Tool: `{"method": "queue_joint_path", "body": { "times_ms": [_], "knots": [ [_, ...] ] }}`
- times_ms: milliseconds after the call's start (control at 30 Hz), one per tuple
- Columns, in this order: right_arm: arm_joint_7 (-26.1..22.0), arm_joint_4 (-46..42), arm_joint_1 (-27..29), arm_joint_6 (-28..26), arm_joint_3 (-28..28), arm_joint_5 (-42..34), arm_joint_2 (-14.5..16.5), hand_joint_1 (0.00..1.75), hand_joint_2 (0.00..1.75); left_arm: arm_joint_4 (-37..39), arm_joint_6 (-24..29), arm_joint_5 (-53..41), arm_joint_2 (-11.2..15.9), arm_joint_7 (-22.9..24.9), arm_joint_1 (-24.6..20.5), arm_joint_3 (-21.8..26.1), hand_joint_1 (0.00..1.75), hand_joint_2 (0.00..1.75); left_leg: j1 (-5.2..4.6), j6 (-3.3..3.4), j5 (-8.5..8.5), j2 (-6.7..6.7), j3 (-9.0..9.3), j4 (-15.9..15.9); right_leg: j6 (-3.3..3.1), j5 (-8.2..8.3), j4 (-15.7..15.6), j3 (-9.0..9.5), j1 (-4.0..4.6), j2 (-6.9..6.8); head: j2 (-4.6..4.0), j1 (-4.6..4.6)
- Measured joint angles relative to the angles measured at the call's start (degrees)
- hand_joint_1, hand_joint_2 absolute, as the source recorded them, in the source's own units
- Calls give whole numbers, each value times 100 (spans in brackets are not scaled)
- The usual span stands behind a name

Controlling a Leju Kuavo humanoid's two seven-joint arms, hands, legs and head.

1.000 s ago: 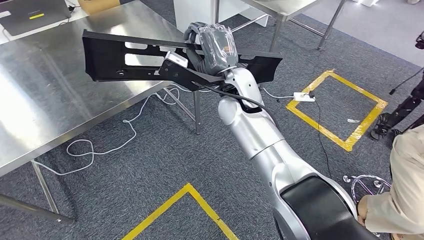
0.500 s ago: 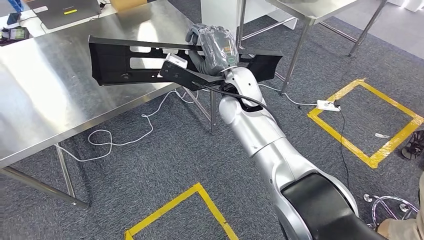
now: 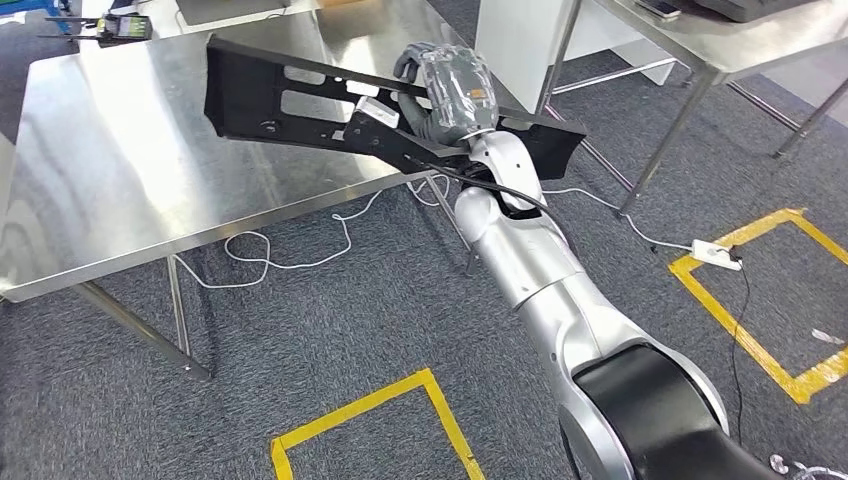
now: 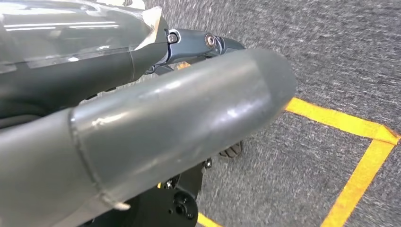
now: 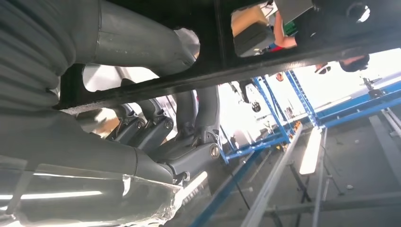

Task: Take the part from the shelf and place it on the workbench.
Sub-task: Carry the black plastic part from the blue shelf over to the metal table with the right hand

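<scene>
The part (image 3: 270,100) is a long, flat black panel with cut-outs. My right hand (image 3: 445,85), in a clear cover, grips it near its middle and holds it roughly level. The part's left end hangs over the middle of the steel workbench (image 3: 120,190), and its right end sticks out past the bench over the carpet. In the right wrist view the part (image 5: 283,52) crosses close above my right hand (image 5: 156,127), whose fingers wrap through a cut-out. My left hand (image 4: 165,109) hangs over the carpet and holds nothing.
A second steel table (image 3: 720,45) stands at the back right. Small devices (image 3: 125,25) lie at the workbench's far end. A white cable (image 3: 280,255) and a power strip (image 3: 715,253) lie on the carpet, along with yellow tape squares (image 3: 370,410).
The whole picture has shifted, so the camera has turned toward the workbench, which now lies more central. The part stays in my right hand. The person at the right edge is out of the picture.
</scene>
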Motion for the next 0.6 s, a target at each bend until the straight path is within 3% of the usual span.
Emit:
{"method": "queue_joint_path", "body": {
  "times_ms": [33, 67, 133, 167, 233, 300, 333, 400, 467, 500, 533, 567, 600],
  "knots": [
    [-14, -18, 10, -1, -43, -44, -31, 175, 175, 1, 15, 3, -2, -5, 4, 1, 0, 0, 0, 0, -1, -83, 2, 5, 36, 28, 72, -73, -6, 16, 0, 4],
    [-24, -50, 16, 1, -84, -78, -55, 175, 175, 1, 30, 5, -4, -13, 7, 2, 0, 0, 0, -3, -3, -163, 4, 12, 87, 152, -96, -34, -11, 35, 1, 7],
    [-30, -152, 15, 7, -154, -110, -87, 175, 175, 2, 52, 9, -8, -28, 10, 3, 0, 0, 2, -27, -19, -302, 2, 43, 183, 538, -906, 276, -45, 160, 1, 8],
    [-31, -206, 14, 9, -181, -114, -99, 175, 175, 2, 57, 11, -9, -35, 9, 4, 0, 0, -5, -51, -32, -363, -8, 64, 193, 689, -1263, 431, -59, 222, 1, 7],
    [-19, -310, 29, 14, -221, -98, -128, 175, 175, 1, 60, 11, -9, -41, 15, 5, 0, 0, -7, -104, -48, -452, -35, 81, 138, 804, -1558, 567, -57, 274, 1, 2],
    [14, -412, 57, 22, -237, -62, -146, 175, 175, 1, 57, -6, -3, -38, 39, 5, 0, 0, 17, -167, -47, -507, -59, 71, 49, 829, -1576, 590, -47, 192, 1, 2],
    [37, -463, 70, 34, -240, -40, -151, 175, 175, 2, 55, -17, 1, -34, 51, 5, 0, 0, 21, -197, -69, -459, -77, 98, 11, 839, -1589, 599, -57, 155, 1, -5],
    [70, -553, 97, 76, -243, 4, -156, 175, 175, 2, 51, -35, 8, -22, 55, 4, 0, 0, 14, -252, -299, -167, -248, 479, -66, 847, -1615, 623, -88, 72, 0, -42],
    [91, -609, 155, 117, -249, 40, -172, 175, 175, 2, 46, -54, 5, -13, 45, 2, 0, 0, 21, -298, -678, 114, -618, 1271, -117, 825, -1615, 641, -65, -28, 0, -74],
    [98, -623, 196, 129, -253, 53, -180, 175, 175, 2, 44, -66, 5, -10, 42, 1, 0, 0, 32, -313, -799, 159, -788, 1611, -128, 816, -1615, 646, -54, -85, 0, -73],
    [103, -634, 237, 133, -257, 66, -187, 175, 175, 2, 40, -78, 5, -10, 42, 0, 0, 0, 38, -321, -830, 173, -881, 1784, -135, 810, -1613, 650, -46, -140, 1, -74],
    [109, -650, 274, 136, -259, 79, -190, 175, 175, 2, 37, -87, 6, -10, 43, -1, 0, 0, 40, -319, -746, 185, -851, 1714, -138, 805, -1613, 654, -40, -193, 1, -75],
    [117, -673, 301, 134, -259, 100, -193, 175, 175, 2, 34, -94, 8, -10, 44, -1, 0, 0, 39, -306, -578, 220, -698, 1418, -135, 798, -1612, 663, -36, -242, 1, -75]
  ]
}}
